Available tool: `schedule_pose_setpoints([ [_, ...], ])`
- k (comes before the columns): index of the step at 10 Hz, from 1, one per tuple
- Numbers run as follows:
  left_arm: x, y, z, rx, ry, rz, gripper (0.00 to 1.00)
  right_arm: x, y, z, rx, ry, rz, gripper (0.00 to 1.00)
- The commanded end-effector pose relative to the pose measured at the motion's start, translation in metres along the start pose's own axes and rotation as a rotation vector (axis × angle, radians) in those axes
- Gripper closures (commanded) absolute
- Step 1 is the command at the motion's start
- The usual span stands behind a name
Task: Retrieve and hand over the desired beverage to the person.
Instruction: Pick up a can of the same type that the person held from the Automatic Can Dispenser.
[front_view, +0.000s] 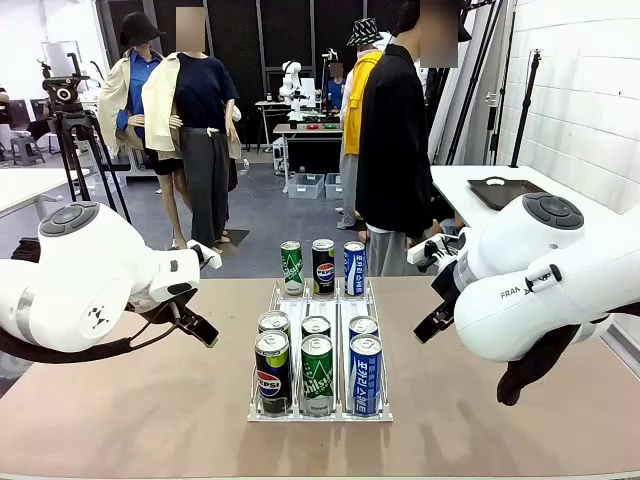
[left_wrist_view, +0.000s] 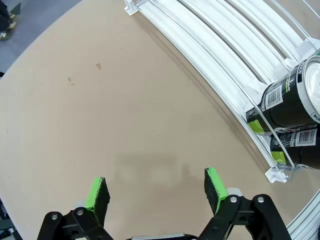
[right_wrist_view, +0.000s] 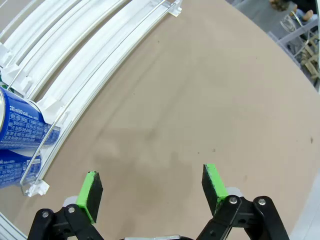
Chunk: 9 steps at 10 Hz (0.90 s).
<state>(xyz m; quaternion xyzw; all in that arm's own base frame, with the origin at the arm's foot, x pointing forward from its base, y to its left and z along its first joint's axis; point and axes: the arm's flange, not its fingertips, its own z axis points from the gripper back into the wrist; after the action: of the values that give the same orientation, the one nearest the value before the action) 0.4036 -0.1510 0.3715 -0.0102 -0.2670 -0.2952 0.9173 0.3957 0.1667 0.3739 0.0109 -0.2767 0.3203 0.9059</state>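
Presently: desk (front_view: 120, 400), lower frame; person (front_view: 395, 150), upper centre-right, standing beyond it; rack (front_view: 320, 417), centre, with nine cans (front_view: 318, 372), none lifted; left end effector (left_wrist_view: 155, 185) and right end effector (right_wrist_view: 152, 182), both wide, empty. Retrieval and handover outstanding.

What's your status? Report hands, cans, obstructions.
Left hand and right hand open, empty. Black, green and blue metal drink cans upright in white wire rack, none picked. Person in black jacket at far side. Nothing in the way.
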Motion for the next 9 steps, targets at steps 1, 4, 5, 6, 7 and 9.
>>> schedule_pose_setpoints([
  [1,-0.0001,0.0003,0.0000,0.000,0.000,0.001,0.00,0.0000,0.0001,0.0000,0.000,0.000,0.000,0.00],
  [4,-0.0001,0.0003,0.0000,0.000,0.000,0.001,0.00,0.0000,0.0001,0.0000,0.000,0.000,0.000,0.00],
  [5,-0.0001,0.0003,0.0000,0.000,0.000,0.001,0.00,0.0000,0.0001,0.0000,0.000,0.000,0.000,0.00],
  [6,-0.0001,0.0003,0.0000,0.000,0.000,0.001,0.00,0.0000,0.0001,0.0000,0.000,0.000,0.000,0.00],
  [7,-0.0001,0.0003,0.0000,0.000,0.000,0.001,0.00,0.0000,0.0001,0.0000,0.000,0.000,0.000,0.00],
  [9,-0.0001,0.0003,0.0000,0.000,0.000,0.001,0.00,0.0000,0.0001,0.0000,0.000,0.000,0.000,0.00],
])
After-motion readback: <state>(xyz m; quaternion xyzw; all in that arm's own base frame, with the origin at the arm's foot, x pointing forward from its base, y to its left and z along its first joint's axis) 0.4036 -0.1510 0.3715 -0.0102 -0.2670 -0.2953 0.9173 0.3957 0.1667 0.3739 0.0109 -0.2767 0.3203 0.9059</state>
